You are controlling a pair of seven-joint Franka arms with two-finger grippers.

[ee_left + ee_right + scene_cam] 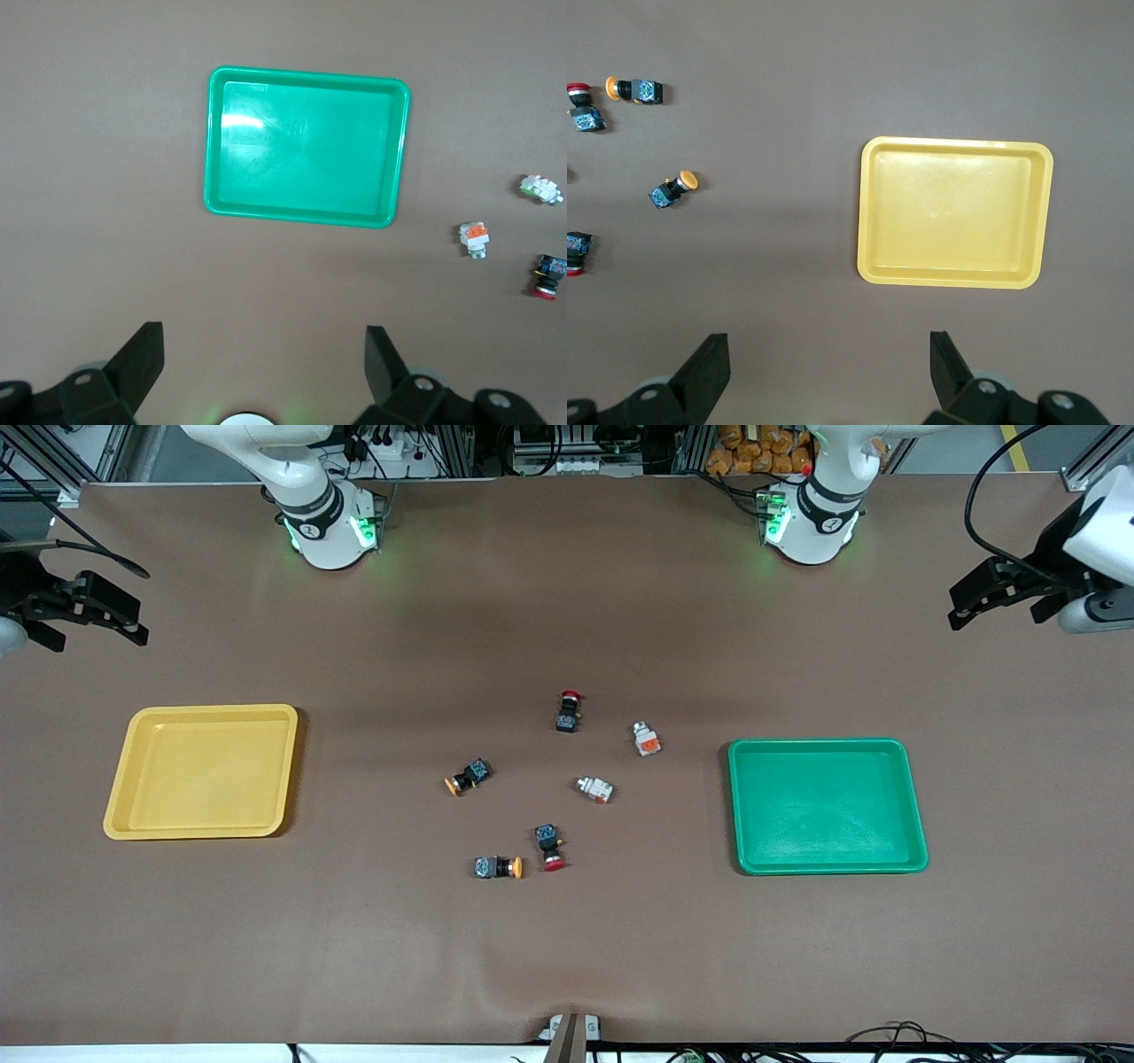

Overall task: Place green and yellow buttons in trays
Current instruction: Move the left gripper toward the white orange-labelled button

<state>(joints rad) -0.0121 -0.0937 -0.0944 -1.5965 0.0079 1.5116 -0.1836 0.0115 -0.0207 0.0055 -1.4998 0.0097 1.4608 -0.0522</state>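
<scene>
Six buttons lie scattered mid-table between my two trays: two orange-capped buttons (pixel 467 776) (pixel 498 866), two whitish-grey buttons (pixel 647 739) (pixel 594 787) and two red-capped buttons (pixel 569 711) (pixel 551 846) (not mine to sort). Both trays sit bare, the yellow tray (pixel 203 771) toward my right arm's end, the green tray (pixel 827 806) toward my left's. My left gripper (pixel 997 598) and right gripper (pixel 89 615) wait aloft over the table's ends, fingers spread wide, holding nothing.
</scene>
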